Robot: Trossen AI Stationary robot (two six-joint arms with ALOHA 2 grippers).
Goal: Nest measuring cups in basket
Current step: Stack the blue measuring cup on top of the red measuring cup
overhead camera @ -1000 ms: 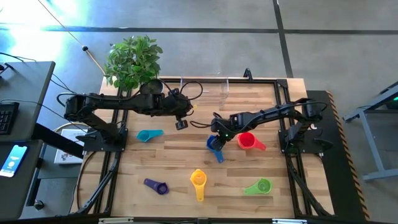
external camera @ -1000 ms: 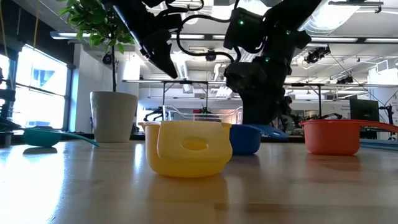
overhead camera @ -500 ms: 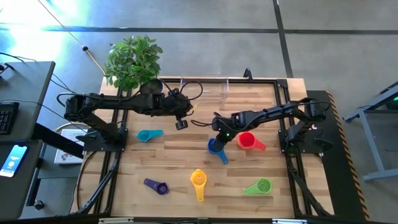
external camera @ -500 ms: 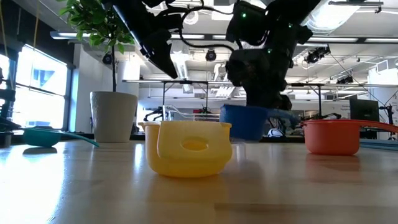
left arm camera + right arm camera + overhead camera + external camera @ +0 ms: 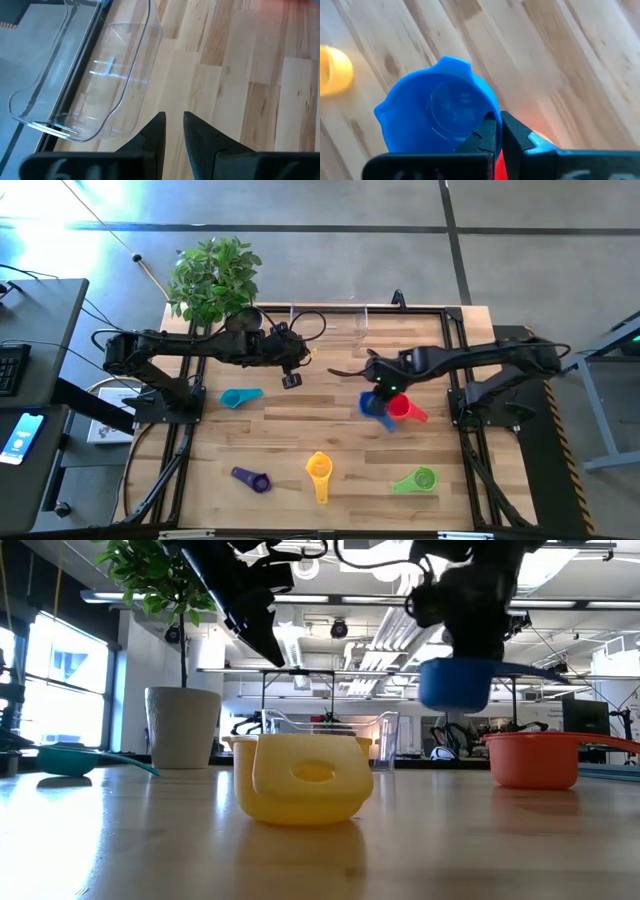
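Observation:
My right gripper [image 5: 384, 391] is shut on the blue cup [image 5: 375, 405] and holds it in the air beside the red cup [image 5: 400, 408]; the low view shows the blue cup [image 5: 455, 685] well above the tabletop. My left gripper [image 5: 292, 380] hangs slightly open over bare wood, between the clear basket [image 5: 328, 320] and the teal cup [image 5: 238, 397]. The yellow cup [image 5: 319, 469], the purple cup [image 5: 250, 478] and the green cup [image 5: 418, 480] rest on the table near its near edge. No orange cup shows. My right gripper pinches the blue cup's side wall at the rim [image 5: 491, 114], one finger [image 5: 486, 131] inside the bowl and the other outside. The fingers come from above, pointing down. The cup is lifted clear and roughly upright, with its handle [image 5: 528, 668] sticking out level.
A white plant pot [image 5: 183, 727] with a leafy plant [image 5: 213, 278] stands at the table's far left corner. The basket [image 5: 95, 80] sits at the far edge. Bare wood lies in the table's middle, between the teal and red cups.
My right gripper has lifted the blue cup off the table and carried it up and toward the table's right edge, from left of the red cup to right beside it. The cup has stayed upright in the hold.

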